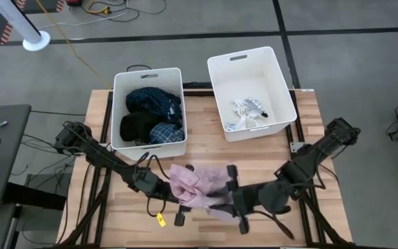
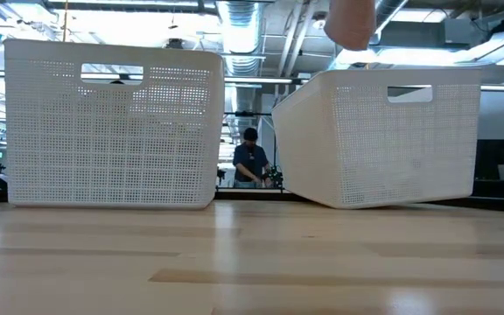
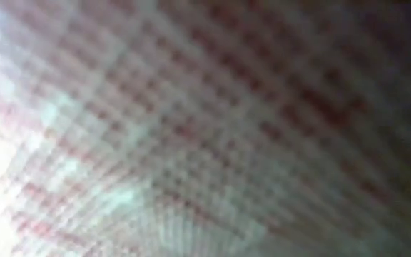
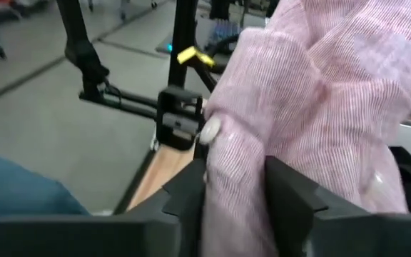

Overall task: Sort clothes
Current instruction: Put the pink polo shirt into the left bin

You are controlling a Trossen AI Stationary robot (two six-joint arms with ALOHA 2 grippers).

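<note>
Oddly, no legible writing; right pincer (image 4: pixel 235 187) clamps pink garment (image 4: pixel 320 107).

High view: overhead, straight down, covers whole table (image 1: pixel 206 152), both bins. Low view: table height, level across the wood toward the left bin (image 2: pixel 112 122) and right bin (image 2: pixel 383 136), room behind. Left wrist: pressed against fabric, only weave fills it. Right wrist: close on the pink garment (image 4: pixel 320 107), also visible from above.
</note>
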